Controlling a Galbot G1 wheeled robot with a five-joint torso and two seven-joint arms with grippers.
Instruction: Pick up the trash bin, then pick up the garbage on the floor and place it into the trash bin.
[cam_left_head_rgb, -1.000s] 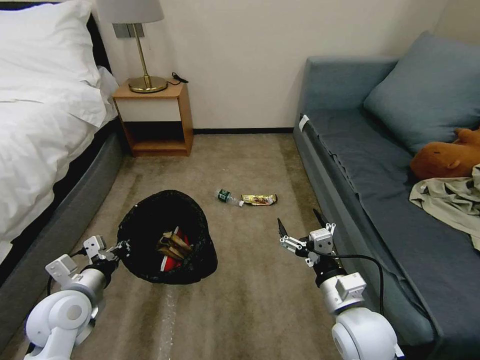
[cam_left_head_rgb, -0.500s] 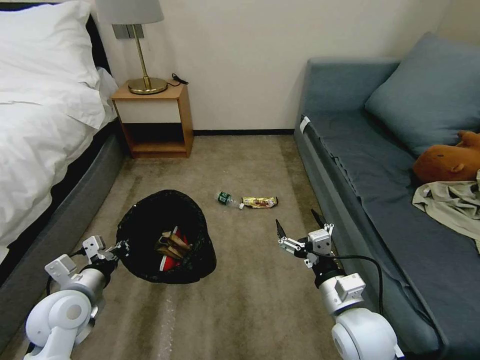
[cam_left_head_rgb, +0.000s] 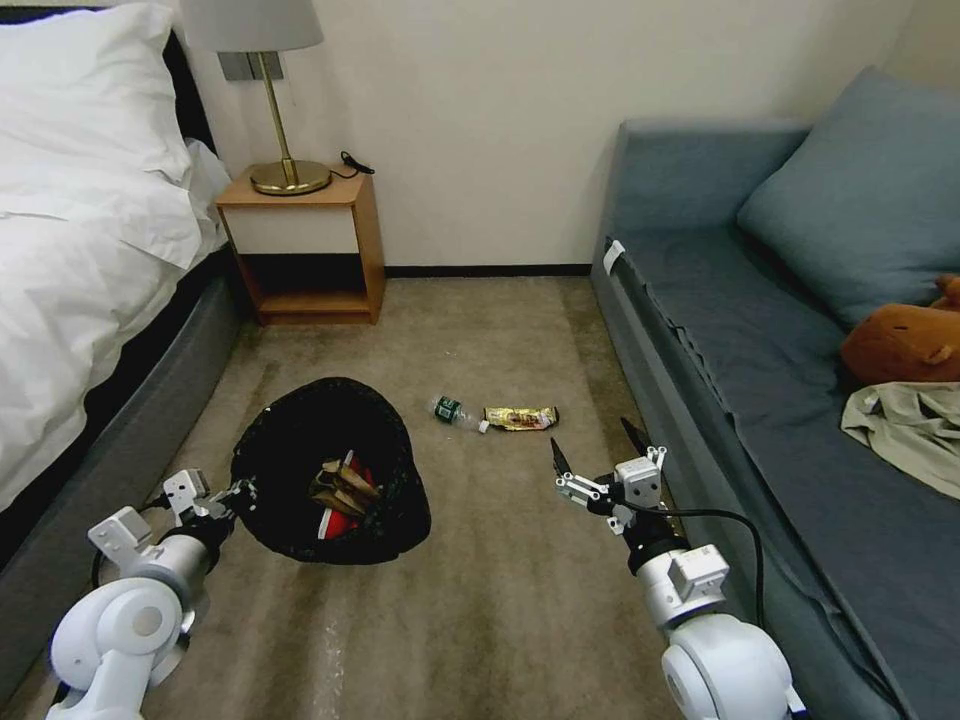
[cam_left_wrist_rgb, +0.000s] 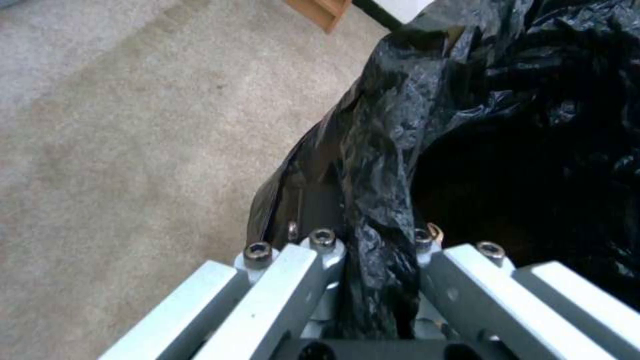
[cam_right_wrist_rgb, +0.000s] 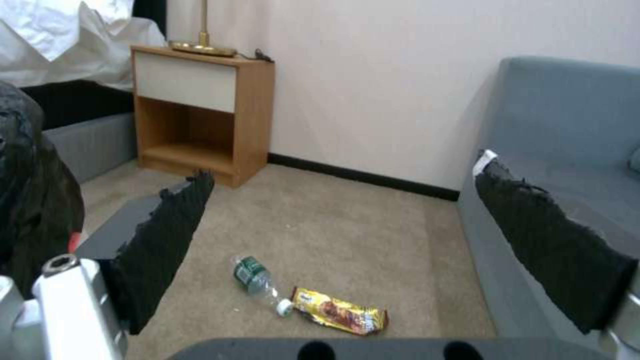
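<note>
Pinching crinkly black trash bin liner, left end effector, right end effector spread above carpet.

The trash bin sits left; right of it, farther off, the bottle touches the wrapper.

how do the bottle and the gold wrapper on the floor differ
The bottle is clear and rounded, with a green label and white cap; the gold wrapper is flat, opaque and printed in brown. The bottle lies slanted, nearer the trash bin; the wrapper lies nearly level, nearer the sofa. Both lie on the carpet end to end, the cap at the wrapper's end, ahead of the open right gripper.
</note>
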